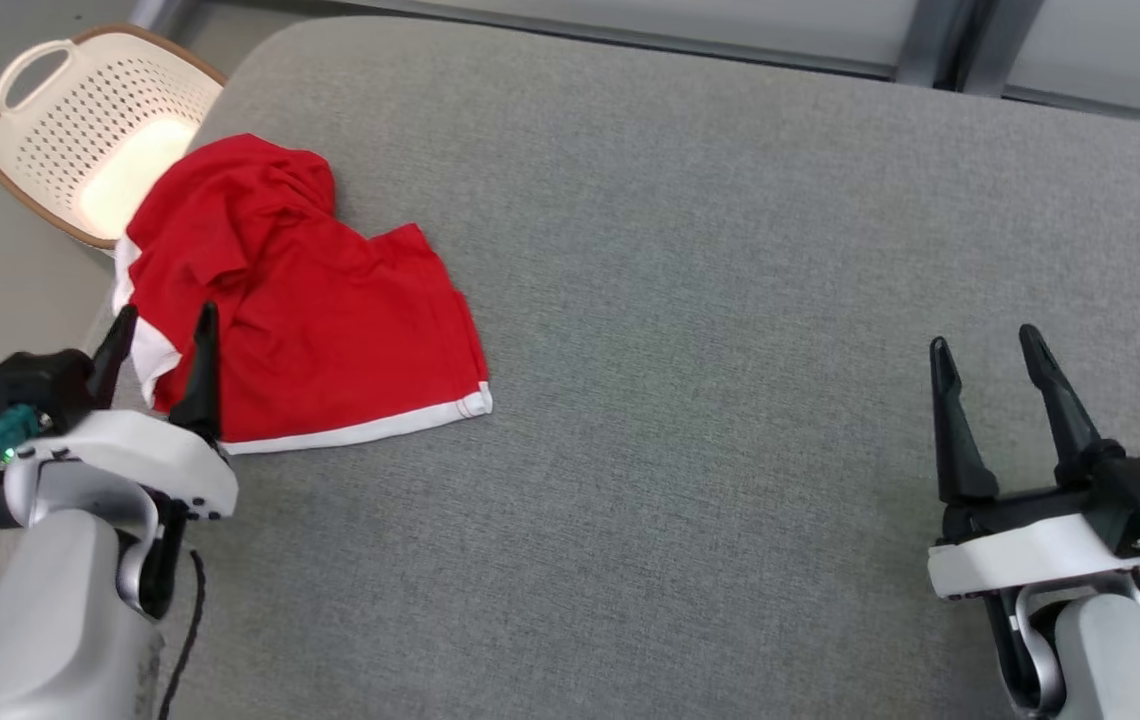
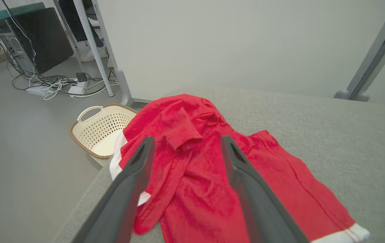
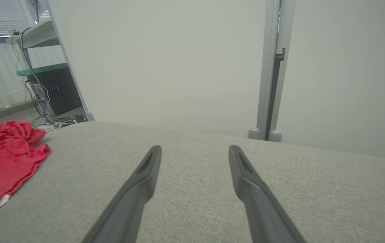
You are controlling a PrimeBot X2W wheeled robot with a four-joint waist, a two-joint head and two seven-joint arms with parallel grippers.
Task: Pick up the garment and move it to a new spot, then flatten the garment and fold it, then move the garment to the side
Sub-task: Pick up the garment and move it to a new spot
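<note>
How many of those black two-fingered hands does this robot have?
2. The left hand is at the lower left, open, at the red garment's near edge. The right hand is at the lower right, open, over the grey surface, apart from the garment.

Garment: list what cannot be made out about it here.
Head view: near-left corner of the garment, behind the left gripper.
Left wrist view: its near edge, cut by the bottom edge and crossed by the fingers.
Right wrist view: most of it, past the left edge.
Its type: folds hide the shape.
</note>
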